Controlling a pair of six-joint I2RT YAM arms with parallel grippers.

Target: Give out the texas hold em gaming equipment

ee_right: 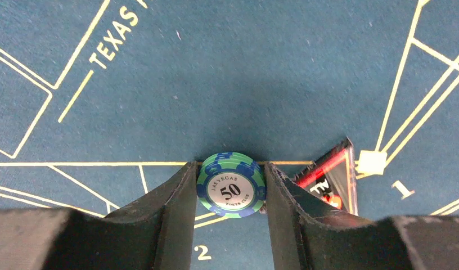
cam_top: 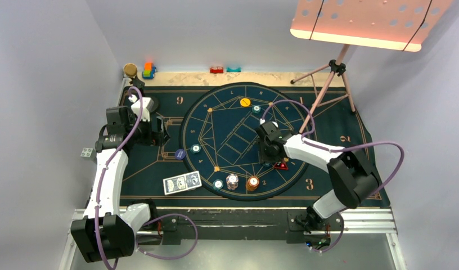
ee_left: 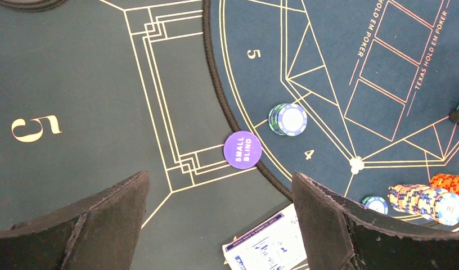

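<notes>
My right gripper (ee_right: 232, 170) is shut on a small stack of green-and-blue "50" poker chips (ee_right: 232, 184), over the round felt between numbers 2 and 1. The red triangular marker (ee_right: 331, 180) lies just right of its right finger. In the top view that gripper (cam_top: 270, 154) is right of centre, beside the marker (cam_top: 281, 165). My left gripper (ee_left: 219, 180) hangs open over the dark mat (ee_left: 75, 84), with nothing between its fingers. Ahead of it lie the purple "small blind" chip (ee_left: 242, 149) and a teal stack (ee_left: 288, 119). The blue-backed cards (cam_top: 182, 182) lie near the mat's front.
White-red (cam_top: 232, 181) and orange (cam_top: 252, 183) chip stacks and a teal chip (cam_top: 217, 184) sit at the circle's near rim. A yellow chip (cam_top: 245, 102) and a teal chip (cam_top: 256, 109) lie at the far side. A tripod stand (cam_top: 328, 84) rises at back right. Toy blocks (cam_top: 148, 70) stand at back left.
</notes>
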